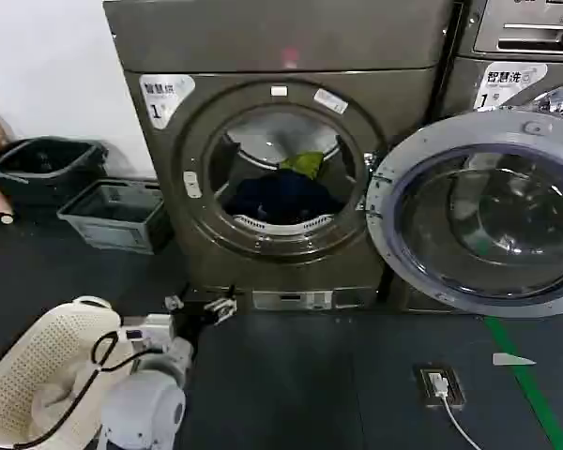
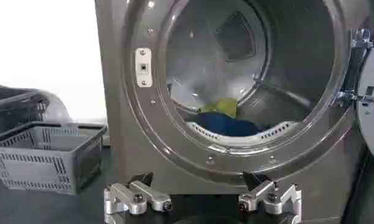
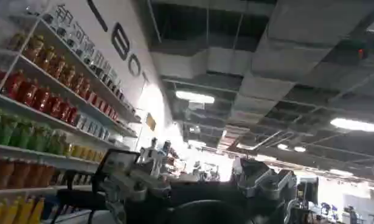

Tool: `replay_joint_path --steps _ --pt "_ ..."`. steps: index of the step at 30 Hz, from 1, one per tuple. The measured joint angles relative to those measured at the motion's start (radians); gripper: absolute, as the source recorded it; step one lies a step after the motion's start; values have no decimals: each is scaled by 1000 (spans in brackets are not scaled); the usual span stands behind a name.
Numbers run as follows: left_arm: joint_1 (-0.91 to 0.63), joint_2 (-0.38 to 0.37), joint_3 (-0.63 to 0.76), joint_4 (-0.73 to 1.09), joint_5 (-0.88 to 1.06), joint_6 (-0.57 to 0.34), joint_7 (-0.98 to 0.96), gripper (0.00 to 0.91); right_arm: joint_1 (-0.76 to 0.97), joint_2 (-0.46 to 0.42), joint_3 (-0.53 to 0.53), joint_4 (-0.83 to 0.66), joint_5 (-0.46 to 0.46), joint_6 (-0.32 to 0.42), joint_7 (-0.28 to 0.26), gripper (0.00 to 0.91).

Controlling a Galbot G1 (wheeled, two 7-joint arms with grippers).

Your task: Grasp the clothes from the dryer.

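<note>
One hand, left hand (image 2: 202,198), held spread below dryer (image 1: 291,42) porthole; to be raised, entered centrally, clenched on clothes (image 1: 281,192). Right hand open, empty.

Left claw (image 2: 202,198) low, fingers spread

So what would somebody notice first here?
The big dryer in the middle, its round door swung wide open to the right. Inside lie the clothes, dark blue with a yellow-green bit on top. The left gripper sits open, low in front of the porthole.
</note>
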Motion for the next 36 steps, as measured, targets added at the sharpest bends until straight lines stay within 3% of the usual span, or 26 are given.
replay_joint_path --steps 9,21,36 --pt "12 2 1 -11 4 0 8 907 -3 0 -14 -20 9 31 37 907" --pt "13 3 4 -14 5 0 9 907 -8 -6 -11 -19 38 17 99 907" --pt "9 8 10 -8 0 0 8 907 -10 -5 0 -28 58 13 139 907"
